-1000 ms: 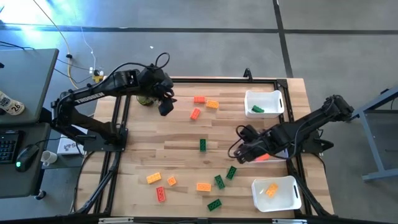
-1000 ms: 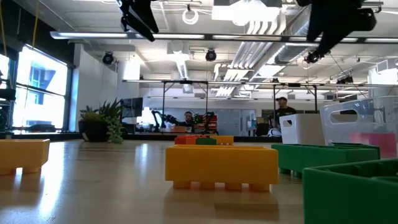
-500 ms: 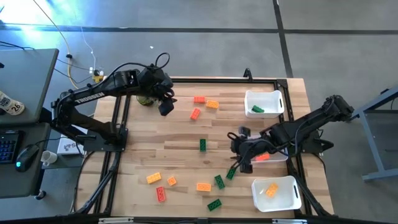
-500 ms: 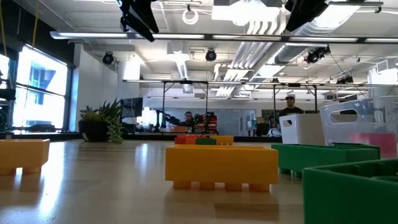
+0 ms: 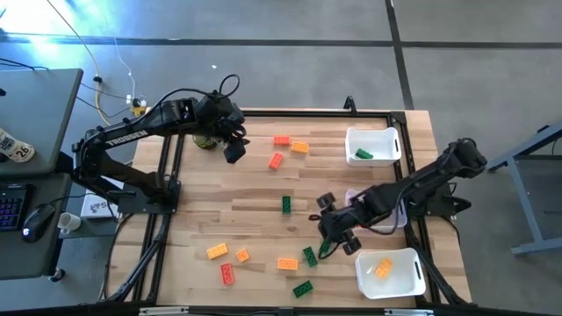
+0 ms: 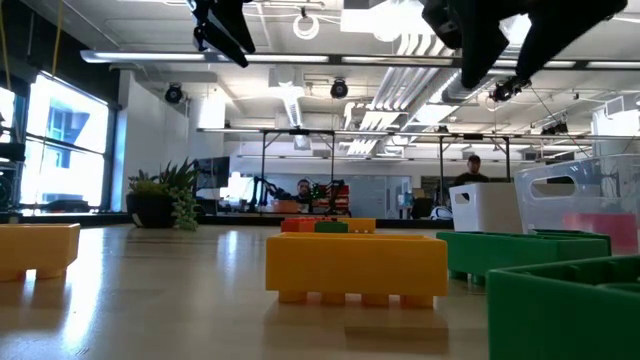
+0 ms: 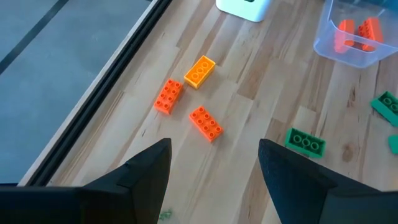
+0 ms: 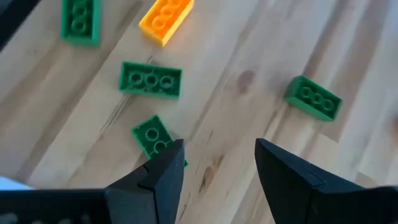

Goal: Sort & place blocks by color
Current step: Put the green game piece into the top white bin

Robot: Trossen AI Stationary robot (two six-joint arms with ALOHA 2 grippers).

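Blocks lie scattered on the wooden table. Red-orange ones [image 5: 281, 140] [image 5: 276, 160] and a yellow-orange one [image 5: 299, 147] sit at the far side, and a green one [image 5: 285, 204] lies mid-table. Near the front are yellow-orange [image 5: 217, 251], red-orange [image 5: 226, 274] and green blocks [image 5: 309, 256] [image 5: 302, 288]. My right gripper [image 5: 338, 233] [image 8: 217, 168] is open and hovers above green blocks [image 8: 151, 79] [image 8: 155, 137] [image 8: 313, 98], touching none. My left gripper [image 5: 233, 149] [image 7: 214, 162] is open and raised over the far left, looking at the red-orange blocks [image 7: 168, 96] [image 7: 206, 123].
Three bins stand along the right side. The far white bin [image 5: 392, 136] holds a green block [image 5: 363, 154]. The clear middle bin [image 7: 354, 53] holds red-orange blocks. The near white bin [image 5: 413, 281] holds a yellow-orange block [image 5: 383, 268]. A potted plant [image 5: 205, 141] stands at the far left.
My right gripper has swung away from the clear middle bin, toward the table's near edge and a little left, and is now over the green blocks near the front. The left arm and the blocks have stayed put.
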